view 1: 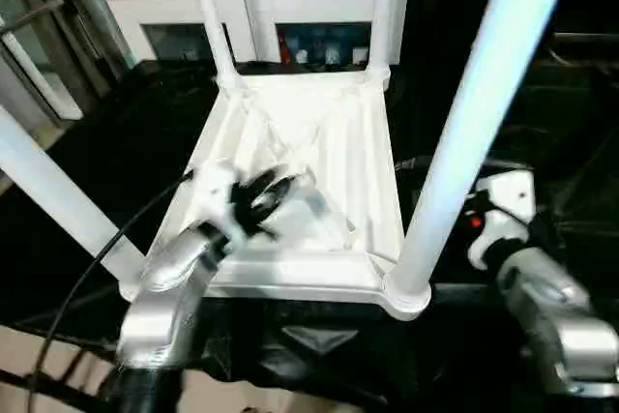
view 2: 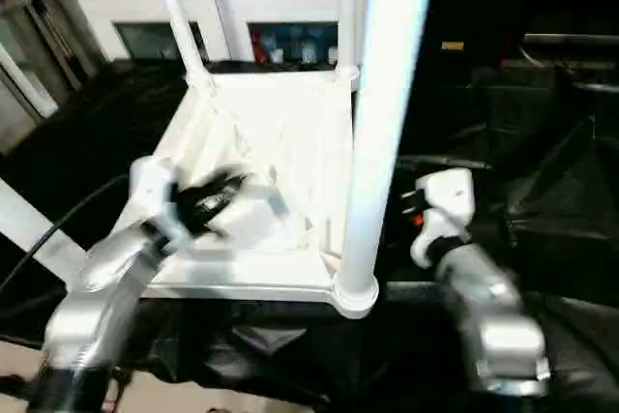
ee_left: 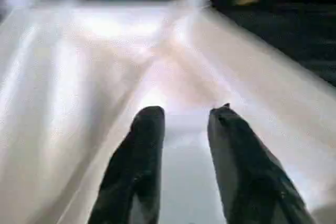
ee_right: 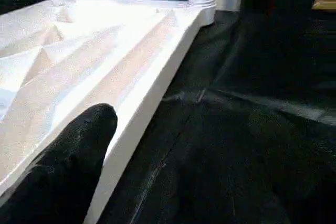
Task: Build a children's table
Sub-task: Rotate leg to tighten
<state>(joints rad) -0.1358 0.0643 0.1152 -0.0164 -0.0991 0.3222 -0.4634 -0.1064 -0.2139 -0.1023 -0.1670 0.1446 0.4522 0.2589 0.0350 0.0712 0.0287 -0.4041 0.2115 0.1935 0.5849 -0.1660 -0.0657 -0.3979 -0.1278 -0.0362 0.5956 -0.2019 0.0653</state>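
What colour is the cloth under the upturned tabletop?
Black; the cloth shows best in the right wrist view, beside the white tabletop.

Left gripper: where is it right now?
The left gripper hangs over the near left part of the upturned tabletop, jaws empty, left of the near right leg.

Upturned tabletop (view 1: pixel 363 157) on black cloth (view 1: pixel 126 157), four legs (view 1: pixel 474 132) upright; left pincer (view 1: pixel 259 198) over ribs.
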